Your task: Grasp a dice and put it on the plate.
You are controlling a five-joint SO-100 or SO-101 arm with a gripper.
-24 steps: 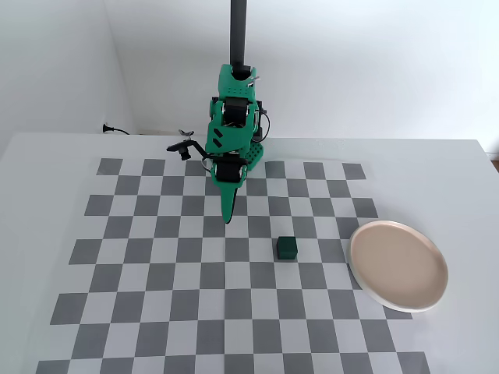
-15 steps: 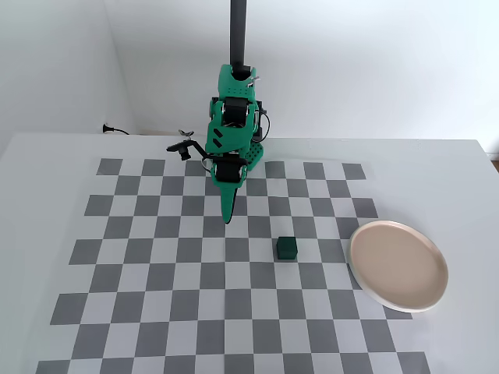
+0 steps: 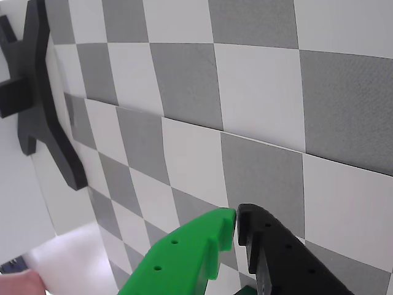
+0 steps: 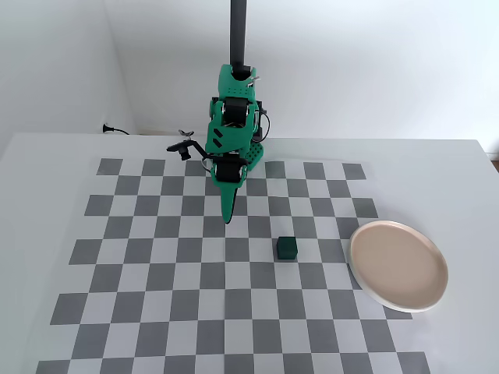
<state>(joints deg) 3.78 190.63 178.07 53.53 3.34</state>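
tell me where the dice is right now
In the fixed view the dice sits on the checkerboard near the middle, left of the plate and below-right of the closed pincer, touching neither. The wrist view shows just a sliver of it at the bottom edge.

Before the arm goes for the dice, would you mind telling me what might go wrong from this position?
1. The gripper is shut, its fingertips touching in the wrist view; unless it opens before descending, it may knock the dice aside.
2. The dice is almost outside the wrist view, which shows mostly the checkerboard, so alignment may drift.
3. The plate lies close to the dice in the fixed view, overhanging the checkerboard's edge; a nudge could shift it.
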